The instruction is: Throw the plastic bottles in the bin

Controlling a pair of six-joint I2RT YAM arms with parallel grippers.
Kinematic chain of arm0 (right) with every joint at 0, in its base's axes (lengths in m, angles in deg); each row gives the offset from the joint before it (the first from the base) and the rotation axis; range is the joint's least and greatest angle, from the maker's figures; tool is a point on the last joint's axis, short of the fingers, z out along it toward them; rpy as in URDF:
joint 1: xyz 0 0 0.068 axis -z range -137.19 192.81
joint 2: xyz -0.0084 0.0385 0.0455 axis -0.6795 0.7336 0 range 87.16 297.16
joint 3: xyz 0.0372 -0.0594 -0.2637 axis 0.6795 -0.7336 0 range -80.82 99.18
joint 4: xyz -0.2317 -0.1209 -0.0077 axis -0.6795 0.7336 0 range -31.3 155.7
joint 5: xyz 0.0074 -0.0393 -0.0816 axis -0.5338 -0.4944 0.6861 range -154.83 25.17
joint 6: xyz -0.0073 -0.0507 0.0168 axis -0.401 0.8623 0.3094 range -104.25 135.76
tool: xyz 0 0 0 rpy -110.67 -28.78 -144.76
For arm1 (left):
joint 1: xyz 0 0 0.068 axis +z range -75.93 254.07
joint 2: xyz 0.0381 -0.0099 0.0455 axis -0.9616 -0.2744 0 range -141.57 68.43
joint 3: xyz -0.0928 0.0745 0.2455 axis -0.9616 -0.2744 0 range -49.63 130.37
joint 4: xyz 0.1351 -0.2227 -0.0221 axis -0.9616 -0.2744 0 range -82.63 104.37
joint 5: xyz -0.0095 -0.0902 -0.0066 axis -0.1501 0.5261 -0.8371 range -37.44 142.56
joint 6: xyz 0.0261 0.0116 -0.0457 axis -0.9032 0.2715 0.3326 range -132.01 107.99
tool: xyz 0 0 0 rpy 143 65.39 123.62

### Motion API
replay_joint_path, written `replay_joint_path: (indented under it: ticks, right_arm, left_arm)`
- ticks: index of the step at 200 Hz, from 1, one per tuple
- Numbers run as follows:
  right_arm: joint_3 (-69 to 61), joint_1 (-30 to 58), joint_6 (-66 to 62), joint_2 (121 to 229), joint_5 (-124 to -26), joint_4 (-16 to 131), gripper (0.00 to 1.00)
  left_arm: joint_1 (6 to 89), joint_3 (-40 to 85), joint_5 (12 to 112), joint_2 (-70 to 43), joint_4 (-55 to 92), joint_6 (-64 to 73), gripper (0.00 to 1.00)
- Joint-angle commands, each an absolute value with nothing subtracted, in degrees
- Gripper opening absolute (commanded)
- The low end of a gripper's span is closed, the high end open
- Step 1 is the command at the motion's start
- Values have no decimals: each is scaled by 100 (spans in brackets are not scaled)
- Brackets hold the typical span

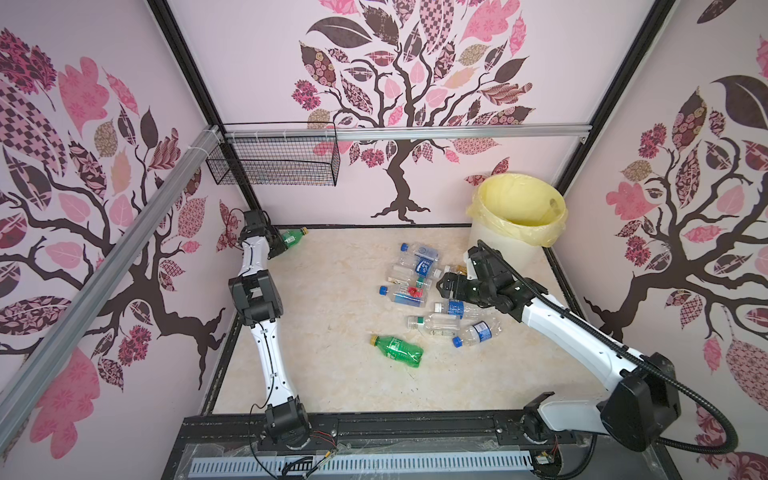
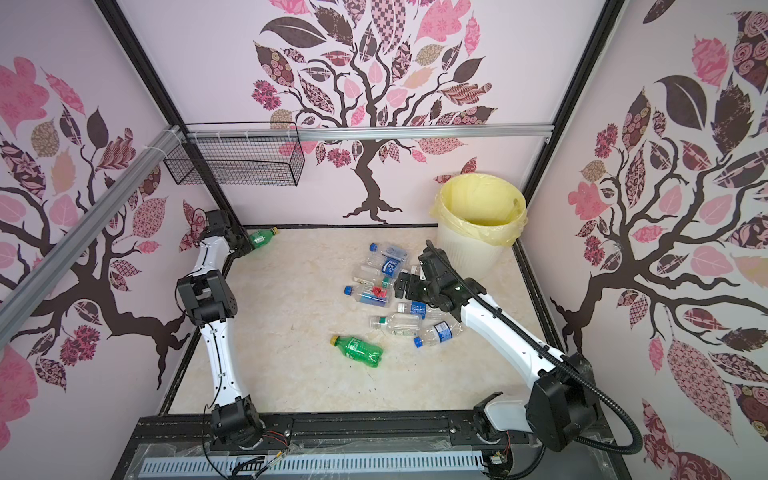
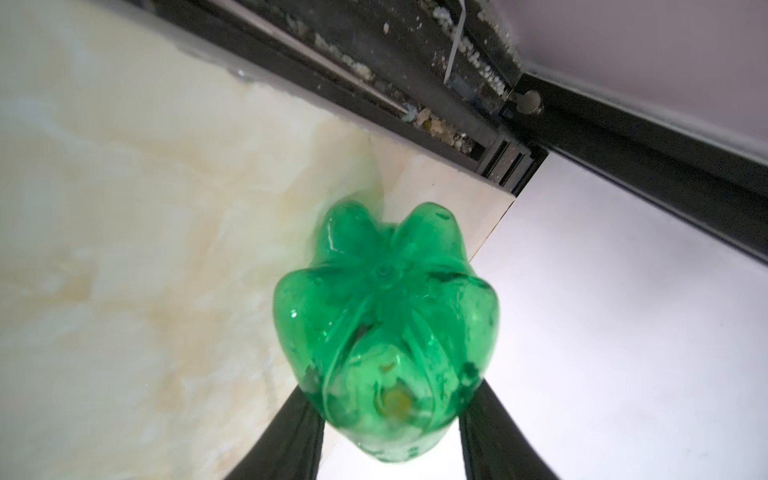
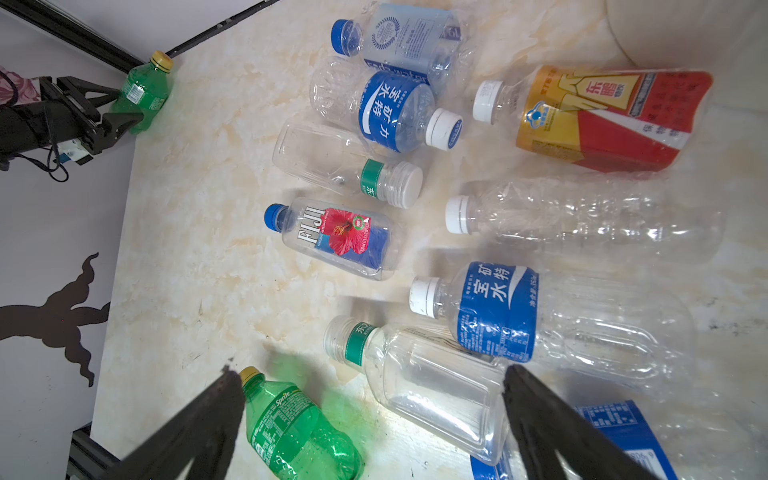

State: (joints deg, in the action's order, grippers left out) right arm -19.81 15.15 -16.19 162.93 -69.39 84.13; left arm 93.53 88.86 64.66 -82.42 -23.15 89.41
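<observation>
A green bottle [image 1: 293, 237] [image 3: 386, 307] with a yellow cap is at the table's far left corner, and my left gripper [image 1: 279, 244] [image 3: 390, 403] is closing on its lower body. Its black fingers [image 3: 305, 419] are at both sides. A second green bottle [image 1: 397, 351] [image 4: 293, 428] lies alone nearer the front. Several clear plastic bottles [image 1: 419, 274] [image 2: 386, 270] with blue or white caps lie in a loose pile mid-table, a red-gold labelled one [image 4: 602, 116] among them. My right gripper [image 1: 444, 287] [image 4: 372, 372] hovers open above this pile, holding nothing. The white bin [image 1: 498, 245] [image 2: 465, 253] with a yellow bag stands at the far right.
A black wire mesh basket [image 1: 274, 164] hangs on the back wall's rail, above the left arm. Black frame rails border the marble tabletop [image 1: 332, 299]. Patterned walls close in on three sides. The bin stands just behind the right wrist.
</observation>
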Motion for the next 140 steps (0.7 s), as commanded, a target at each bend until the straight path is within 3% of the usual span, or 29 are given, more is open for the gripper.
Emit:
replay_joint_path:
  ticks: [1,60,140]
  right_arm:
    - [-1865,1541,-1609,16120,-6828,8561,100]
    - [-1905,1540,-1570,15892,-6799,8639,100]
    - [-1840,1545,-1447,15713,-6874,8692,100]
  left_arm:
    - [9280,8435,6629,-8188,-3004,8472,48]
    - [9073,8263,6984,-7884,-3654,7343,48]
    - [8662,6702,7312,-6869,-4004,5889,46]
